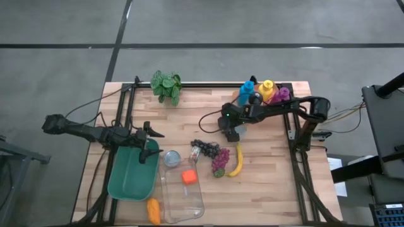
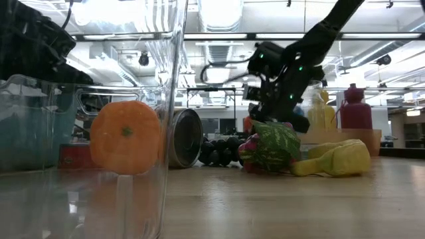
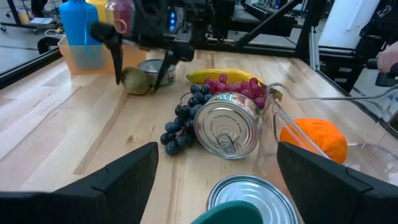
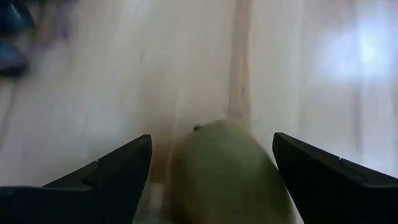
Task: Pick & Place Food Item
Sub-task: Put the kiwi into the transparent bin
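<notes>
The right gripper (image 4: 211, 171) hangs low over the wooden desk (image 1: 265, 189) with its fingers (image 3: 118, 62) spread wide, and a greenish-brown kiwi (image 4: 227, 171) lies on the desk between them; no finger visibly touches it. In the left wrist view the same kiwi (image 3: 137, 81) sits just inside one dark finger, with a small metal tin (image 3: 154, 67) right behind it. Beyond the right fingers stand a blue bottle (image 1: 246, 93), a yellow bottle (image 1: 266, 90) and a purple one (image 1: 282, 94), grouped at the desk's far edge. The left gripper (image 3: 214, 180) waits with its fingers open too, holding nothing, poised above the rim of a green bowl (image 1: 129, 176). Ahead of the left fingers lie a silver can (image 3: 227, 124) on its side, a bunch of dark grapes (image 3: 183, 121) touching it, red grapes (image 3: 239, 87) and a banana (image 3: 217, 76) farther out. An orange (image 3: 317, 140) rests inside a clear plastic container (image 1: 183, 195) just beside the left fingers. A second orange item (image 1: 153, 211) lies on the desk near the bowl, and a small leafy plant (image 1: 166, 85) stands well apart at the far edge.
</notes>
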Robot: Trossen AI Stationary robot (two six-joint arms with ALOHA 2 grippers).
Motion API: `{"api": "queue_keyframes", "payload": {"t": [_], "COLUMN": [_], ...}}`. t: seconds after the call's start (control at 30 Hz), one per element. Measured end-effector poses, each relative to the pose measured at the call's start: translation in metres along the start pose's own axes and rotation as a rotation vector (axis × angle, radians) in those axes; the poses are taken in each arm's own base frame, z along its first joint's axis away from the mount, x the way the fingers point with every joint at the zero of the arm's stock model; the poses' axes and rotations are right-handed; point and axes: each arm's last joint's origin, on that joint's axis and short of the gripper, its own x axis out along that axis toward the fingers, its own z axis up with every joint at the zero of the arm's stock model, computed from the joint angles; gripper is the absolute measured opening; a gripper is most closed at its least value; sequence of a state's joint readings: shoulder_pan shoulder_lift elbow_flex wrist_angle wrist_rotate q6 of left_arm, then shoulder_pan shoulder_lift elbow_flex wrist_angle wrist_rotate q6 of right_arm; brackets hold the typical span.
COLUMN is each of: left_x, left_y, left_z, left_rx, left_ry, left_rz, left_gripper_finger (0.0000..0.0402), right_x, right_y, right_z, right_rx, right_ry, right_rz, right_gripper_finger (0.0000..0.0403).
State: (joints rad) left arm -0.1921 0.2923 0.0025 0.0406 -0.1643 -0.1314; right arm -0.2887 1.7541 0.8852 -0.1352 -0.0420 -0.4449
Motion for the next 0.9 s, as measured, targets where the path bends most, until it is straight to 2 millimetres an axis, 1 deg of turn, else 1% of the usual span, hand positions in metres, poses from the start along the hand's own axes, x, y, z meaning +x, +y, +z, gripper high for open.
{"api": "queue_keyframes", "payload": {"t": [0.17,0.3,0.47,0.6,0.9], "left_x": [0.000,0.000,0.000,0.000,0.000], "left_y": [0.000,0.000,0.000,0.000,0.000], "left_z": [0.000,0.000,0.000,0.000,0.000], "left_rx": [0.000,0.000,0.000,0.000,0.000], "left_ry": [0.000,0.000,0.000,0.000,0.000], "left_rz": [0.000,0.000,0.000,0.000,0.000], "left_gripper_finger": [0.0336,0.0336,0.0336,0.0336,0.0336], "right_x": [0.011,0.012,0.008,0.005,0.005], "right_y": [-0.007,-0.011,-0.013,-0.015,-0.015], "right_z": [0.008,0.013,0.019,0.023,0.018], "right_rx": [0.005,0.030,0.034,0.043,0.174], "right_ry": [0.041,0.087,0.128,0.128,0.170], "right_rz": [0.001,0.020,0.033,0.032,0.033], "right_gripper_finger": [0.0331,0.0331,0.0331,0.0331,0.0331]}}
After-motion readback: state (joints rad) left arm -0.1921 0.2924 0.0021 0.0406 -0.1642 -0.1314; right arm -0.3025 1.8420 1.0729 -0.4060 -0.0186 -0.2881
